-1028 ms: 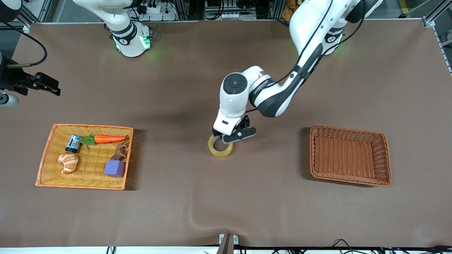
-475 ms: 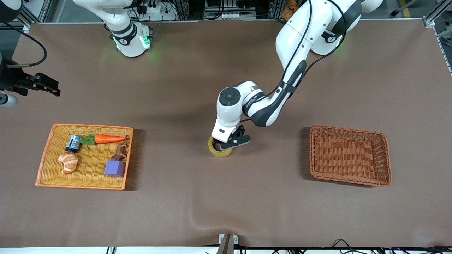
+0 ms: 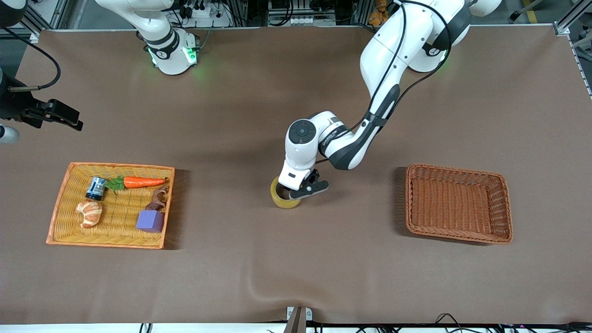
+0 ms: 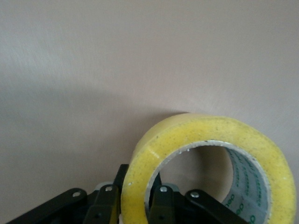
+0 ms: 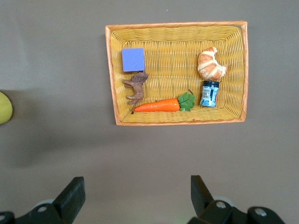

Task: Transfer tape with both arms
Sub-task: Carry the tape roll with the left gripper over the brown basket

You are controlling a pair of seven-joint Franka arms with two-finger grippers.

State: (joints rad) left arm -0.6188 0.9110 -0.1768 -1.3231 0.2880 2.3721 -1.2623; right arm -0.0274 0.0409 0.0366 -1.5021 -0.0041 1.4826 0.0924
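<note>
The tape (image 3: pixel 282 200) is a yellowish ring with a grey core, lying mid-table. My left gripper (image 3: pixel 296 191) is down on it. In the left wrist view the tape (image 4: pixel 205 135) fills the lower part, and the left gripper (image 4: pixel 133 205) is shut on its wall, one finger (image 4: pixel 105 207) outside the ring and the other inside. My right gripper (image 3: pixel 64 118) waits in the air at the right arm's end of the table, by the yellow basket. In its wrist view it (image 5: pixel 135 186) is open and empty, and an edge of the tape (image 5: pixel 3 107) shows.
A yellow wicker basket (image 3: pixel 60 203) holds a carrot (image 3: pixel 143 181), a croissant (image 3: pixel 89 212), a small jar (image 3: pixel 96 188), a brown figure (image 3: pixel 158 200) and a purple cube (image 3: pixel 150 221). An empty brown basket (image 3: pixel 458 169) lies toward the left arm's end.
My left arm has come down and its fingers have closed on the tape's wall. The tape has shifted slightly toward the right arm's end. The right gripper has barely moved.
</note>
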